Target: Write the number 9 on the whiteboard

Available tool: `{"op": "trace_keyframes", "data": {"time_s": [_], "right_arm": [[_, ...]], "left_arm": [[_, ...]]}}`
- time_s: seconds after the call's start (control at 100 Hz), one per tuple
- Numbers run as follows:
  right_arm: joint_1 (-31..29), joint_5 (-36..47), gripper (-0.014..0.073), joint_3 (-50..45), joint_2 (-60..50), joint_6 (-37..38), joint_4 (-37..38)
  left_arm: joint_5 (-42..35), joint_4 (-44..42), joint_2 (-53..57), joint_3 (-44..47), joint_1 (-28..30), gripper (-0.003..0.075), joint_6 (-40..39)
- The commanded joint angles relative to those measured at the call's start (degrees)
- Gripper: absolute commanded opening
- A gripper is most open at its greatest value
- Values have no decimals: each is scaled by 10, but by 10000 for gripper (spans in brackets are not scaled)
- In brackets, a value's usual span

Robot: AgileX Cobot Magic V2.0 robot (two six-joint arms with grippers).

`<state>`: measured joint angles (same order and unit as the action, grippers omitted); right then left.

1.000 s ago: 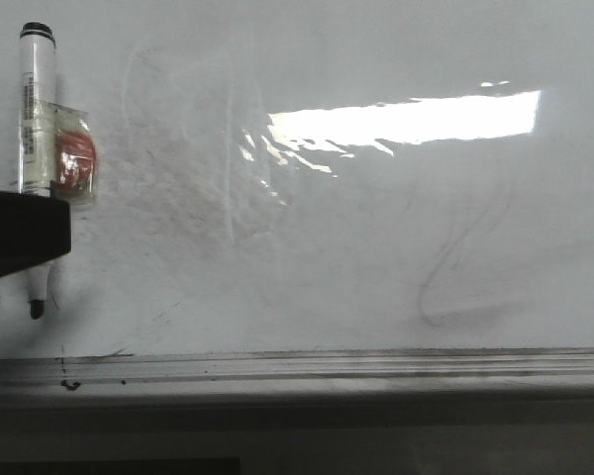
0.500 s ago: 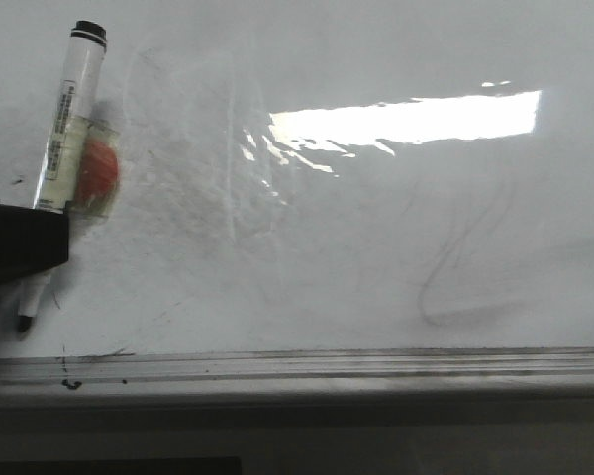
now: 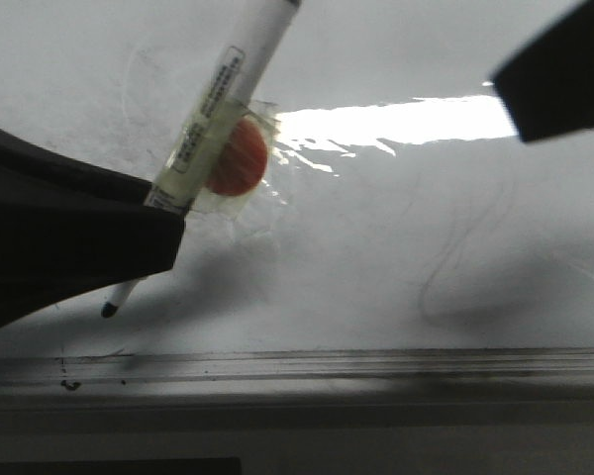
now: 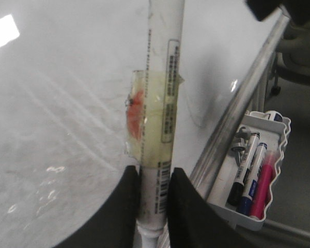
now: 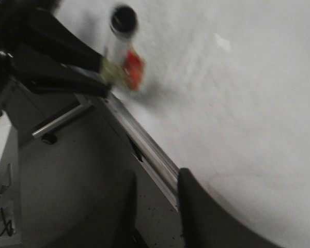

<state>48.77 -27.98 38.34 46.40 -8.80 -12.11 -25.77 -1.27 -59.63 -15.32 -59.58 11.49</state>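
Note:
The whiteboard (image 3: 376, 228) fills the front view, glossy white with smudges and a glare patch. No black number 9 shows on it; only a faint grey erased squiggle (image 3: 453, 272) at the right. My left gripper (image 3: 168, 213) is shut on a white marker (image 3: 223, 94) with an orange patch (image 3: 238, 158) taped to it. The marker is tilted, its black tip (image 3: 109, 311) low over the board near the grey bottom rim (image 3: 307, 366). In the left wrist view the fingers (image 4: 188, 206) clamp the marker (image 4: 163, 103). My right gripper (image 5: 154, 191) is open and empty by the rim (image 5: 144, 147).
A white tray (image 4: 271, 155) holding black, blue and pink markers (image 4: 253, 178) hangs beside the board's rim (image 4: 237, 119). The right arm (image 3: 559, 74) juts in at the front view's top right. Dark floor lies below the rim (image 5: 67, 181).
My left gripper has moved right and up with the marker, which now tilts much more. The right arm has come into the front view at the top right.

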Motion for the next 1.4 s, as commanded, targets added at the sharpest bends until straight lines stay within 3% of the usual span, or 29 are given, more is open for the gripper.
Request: {"op": "trace_keyframes", "data": {"time_s": [0.0,0.07,0.35,0.64,0.93,1.13,1.39], "right_arm": [[22,50,384,53,35,-10,-1],[26,45,412,79,64,-9,-3],[28,15,311,132,153,-9,-20],[28,2,-70,138,168,-9,-20],[28,0,-71,138,167,-12,-18],[24,8,-70,149,135,-11,26],[-61,-41,-62,246,130,20,37]], "left_arm": [[-34,-51,3,-19,-1,-20,17],[-34,-65,3,-19,-1,-20,22],[-34,-65,3,-19,-1,-20,23],[-34,-49,3,-19,-1,-14,23],[-25,-10,8,-19,-1,265,23],[38,19,86,-18,7,276,24],[52,68,214,-18,69,275,24]]}}
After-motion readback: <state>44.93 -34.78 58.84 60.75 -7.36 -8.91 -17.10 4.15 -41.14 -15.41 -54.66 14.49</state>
